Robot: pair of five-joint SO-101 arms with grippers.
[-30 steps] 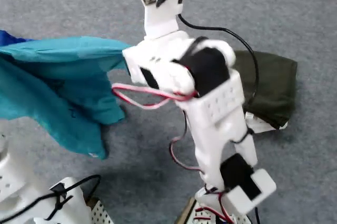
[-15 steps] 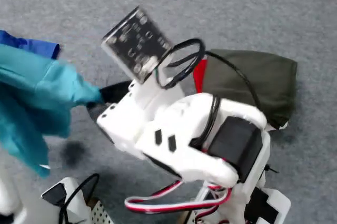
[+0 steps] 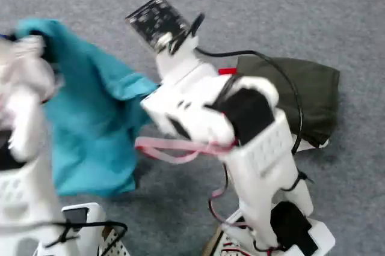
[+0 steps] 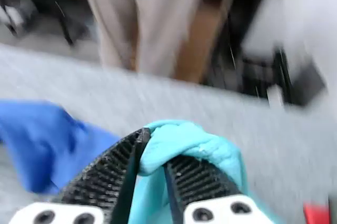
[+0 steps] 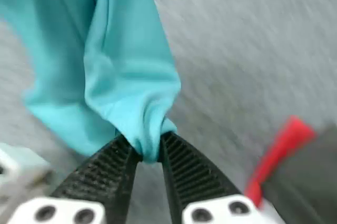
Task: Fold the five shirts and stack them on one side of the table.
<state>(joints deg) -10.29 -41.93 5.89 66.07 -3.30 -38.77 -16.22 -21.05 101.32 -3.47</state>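
Both arms hold the teal shirt (image 3: 90, 136) up over the table's left side. The left gripper (image 4: 152, 153) and right gripper (image 5: 150, 150) are each pinched tight on a bunched edge. I'd say it needs spreading flat next, then folding onto the green shirt (image 3: 310, 94).

The counter (image 3: 337, 21) has a grey, felt-like surface. A folded dark olive shirt (image 3: 313, 97) lies flat on it, to the right of the right arm's jaws. A white edge (image 3: 313, 143) shows beneath the shirt, and a red piece (image 3: 227, 71) sits on the side facing those jaws. A crumpled blue shirt (image 4: 42, 140) lies just beside the left arm's jaws.
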